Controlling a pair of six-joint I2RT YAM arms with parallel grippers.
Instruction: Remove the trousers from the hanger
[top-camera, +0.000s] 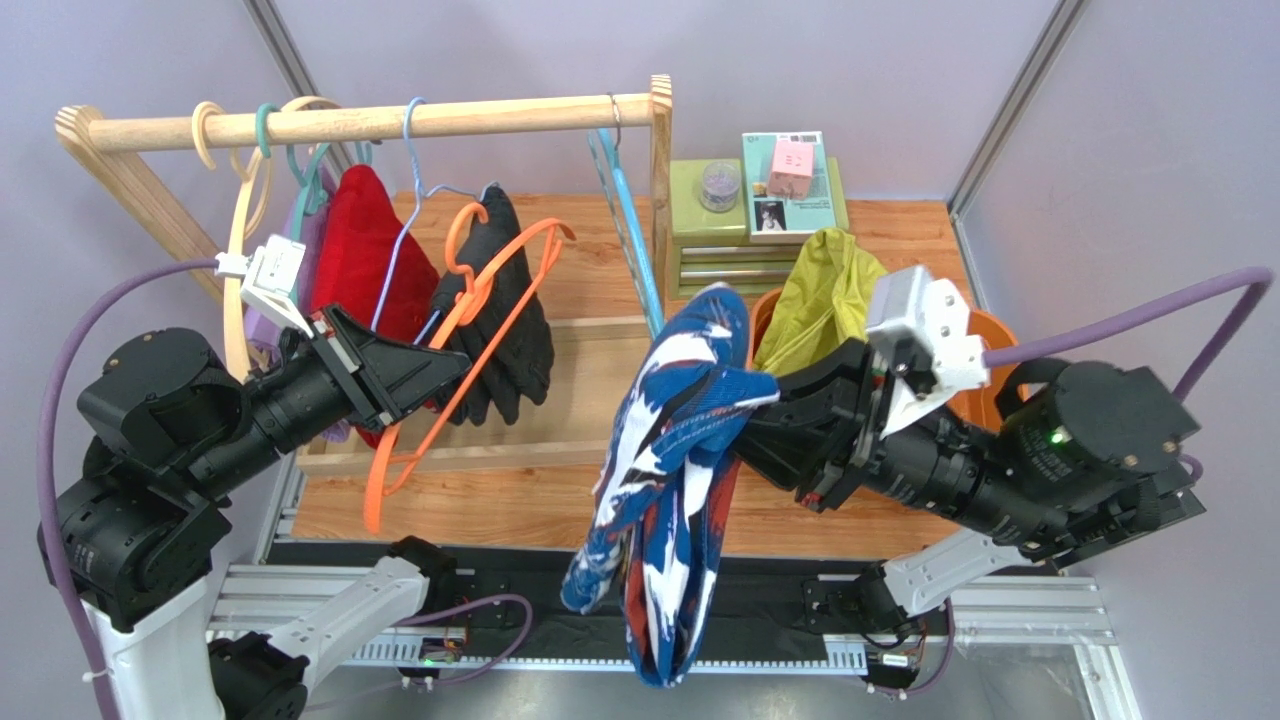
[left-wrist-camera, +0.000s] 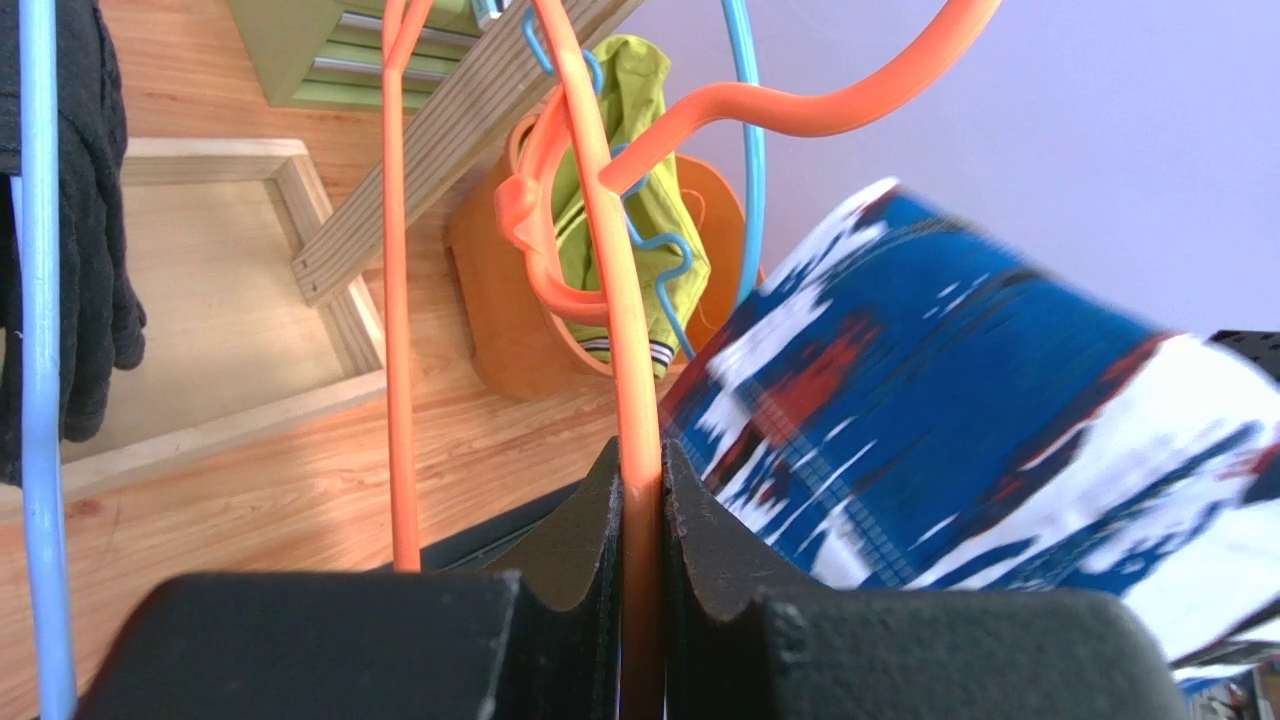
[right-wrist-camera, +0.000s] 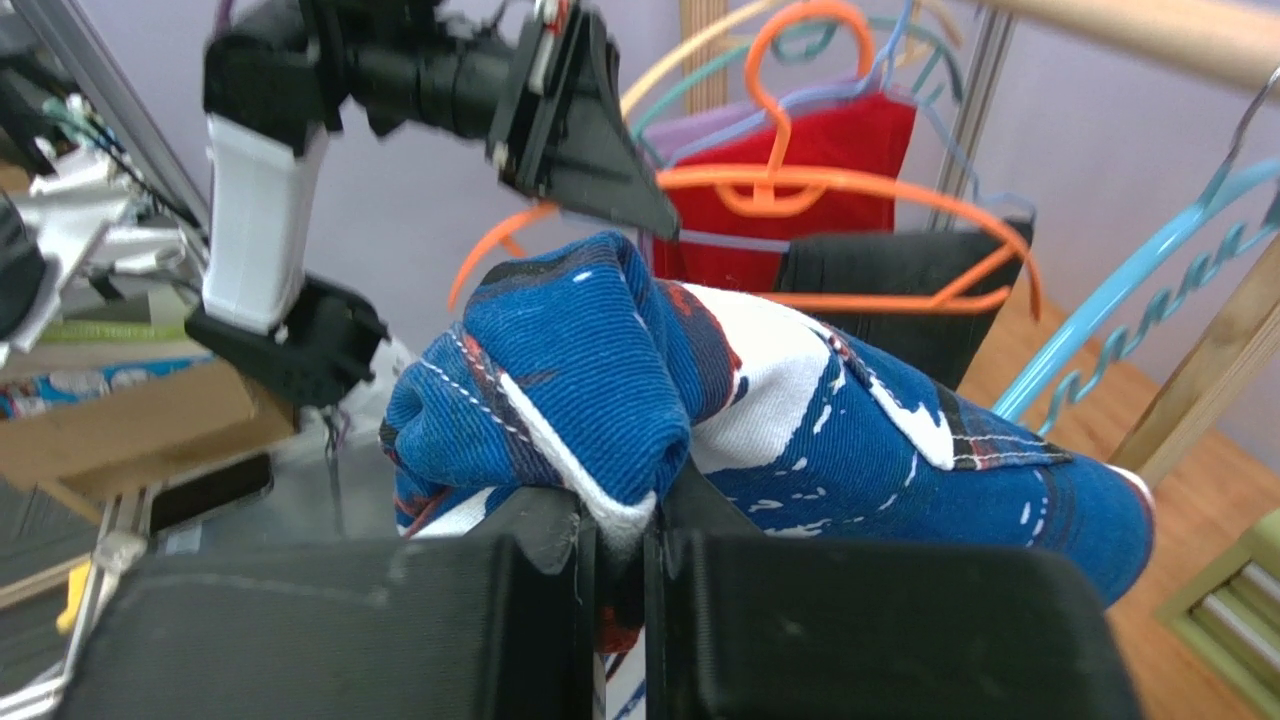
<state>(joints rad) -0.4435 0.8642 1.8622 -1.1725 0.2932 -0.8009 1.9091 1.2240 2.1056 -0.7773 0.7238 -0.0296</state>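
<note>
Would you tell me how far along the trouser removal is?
Done: the yellow-green trousers sit in the orange basket. In hand: the navy trousers hang free from the shut right end effector, while the left end effector clamps the bare orange hanger. Left: setting the navy pair down, probably in that basket.

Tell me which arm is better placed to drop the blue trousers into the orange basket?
Probably right: the right pincer grips the blue trousers, and the orange basket is close by. The left pincer holds the orange hanger.

The wooden table bears a clothes rack, an orange basket (right) and green drawers.
</note>
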